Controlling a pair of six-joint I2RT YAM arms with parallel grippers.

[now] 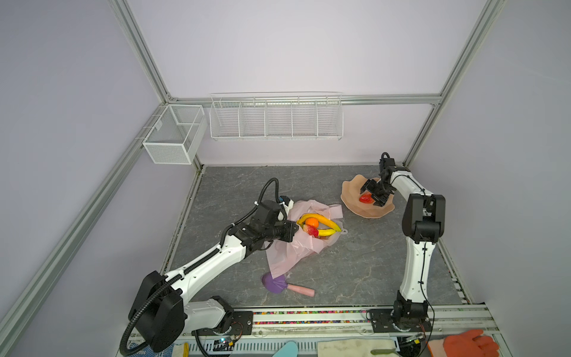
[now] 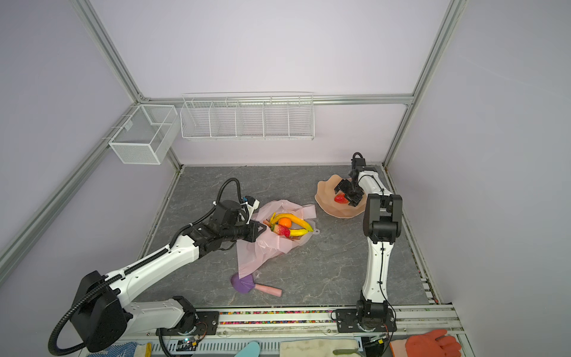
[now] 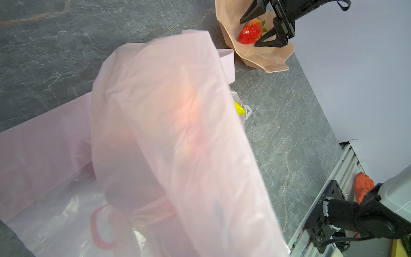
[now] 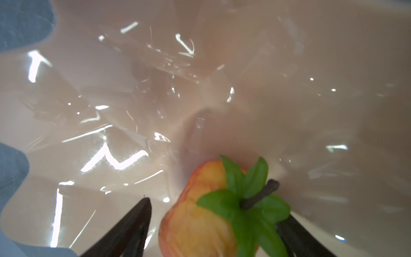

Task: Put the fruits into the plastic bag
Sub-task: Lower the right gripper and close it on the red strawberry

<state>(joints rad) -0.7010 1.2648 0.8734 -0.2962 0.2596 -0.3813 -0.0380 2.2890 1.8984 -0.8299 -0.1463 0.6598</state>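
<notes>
Strawberry [image 3: 250, 32] in bowl [image 3: 266, 64] between wide-apart right fingers [image 3: 266, 41]; left fingers [image 2: 262, 228] together on plastic bag [image 3: 166, 111]

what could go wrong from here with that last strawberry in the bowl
The right gripper straddles the strawberry off-centre in the right wrist view, near its leaves, so closing may squirt it across the glossy bowl. The left gripper pinches only thin film of the plastic bag; a slip could collapse the mouth over the bananas before the drop.

Bag [image 3: 178, 133] film smothers the left wrist view, blurred; the fruit [image 3: 189, 109] behind it is just an orange glow. The strawberry [image 4: 200, 222] close-up is soft and cut off by the picture's edge.
</notes>
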